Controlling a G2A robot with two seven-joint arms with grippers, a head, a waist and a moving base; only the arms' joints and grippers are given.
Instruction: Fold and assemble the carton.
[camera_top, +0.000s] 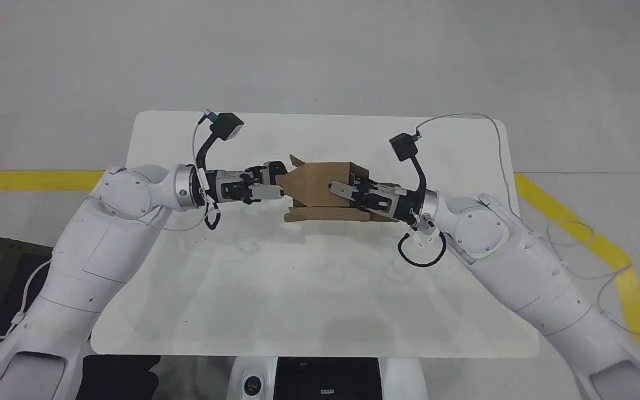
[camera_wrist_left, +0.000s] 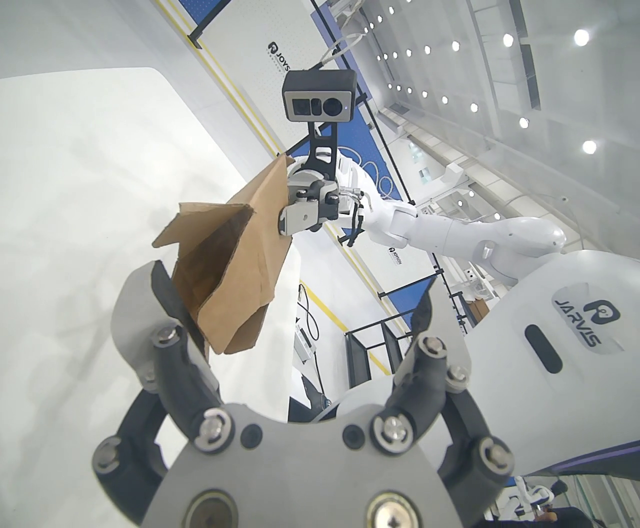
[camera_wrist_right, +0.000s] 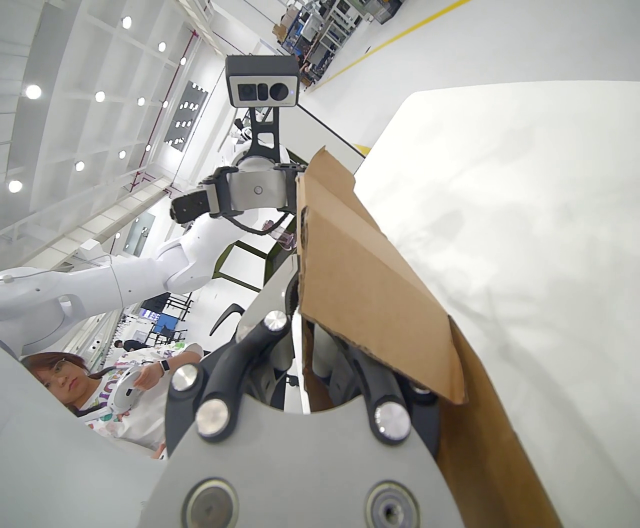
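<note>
With fingers spread, the left gripper (camera_wrist_left: 290, 285) sat at one end of a brown cardboard carton (camera_top: 315, 178); the right gripper (camera_top: 337, 187) clamped its top panel.

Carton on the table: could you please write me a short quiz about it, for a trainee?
1. True or false: the left gripper has its jaws shut.
2. Where is the carton? A: on the floor. B: over the table. C: in a person's hands.
3. Fill in: the carton's end that faces the left gripper is ___ (open or closed).
Key: 1 false, the jaws are wide apart; 2 B; 3 open, its inside shows in the left wrist view.
</note>
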